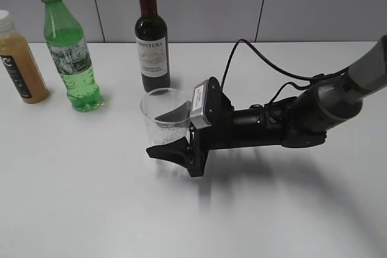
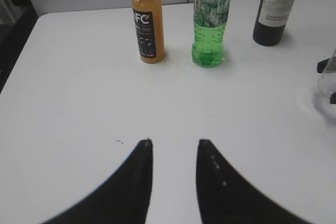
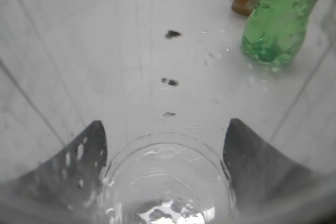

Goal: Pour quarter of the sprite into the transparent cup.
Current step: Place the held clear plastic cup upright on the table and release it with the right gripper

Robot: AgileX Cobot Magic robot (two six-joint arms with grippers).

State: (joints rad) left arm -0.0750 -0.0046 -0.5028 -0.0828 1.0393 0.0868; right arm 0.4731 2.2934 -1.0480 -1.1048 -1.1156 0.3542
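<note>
- Exterior view: nearest the camera, the right tool lies low over the white table, turned on its side, with one finger on each side of the transparent cup. Whether the fingers press the cup wall cannot be told.
- Exterior view: the cup stands upright near the table's middle, just in front of the dark wine bottle.
- Exterior view: the sprite stands upright at the back left, capped, well apart from the cup. An orange juice bottle stands to its left.
- Left wrist view: the left tool hangs above bare table, its fingers a narrow gap apart with nothing between them. Beyond it stand the juice bottle, the sprite and the wine bottle. The cup shows at the right edge.
- Right wrist view: the right tool stands wide, its two fingers flanking the cup, seen through the clear wall. The sprite appears at upper right.
</note>
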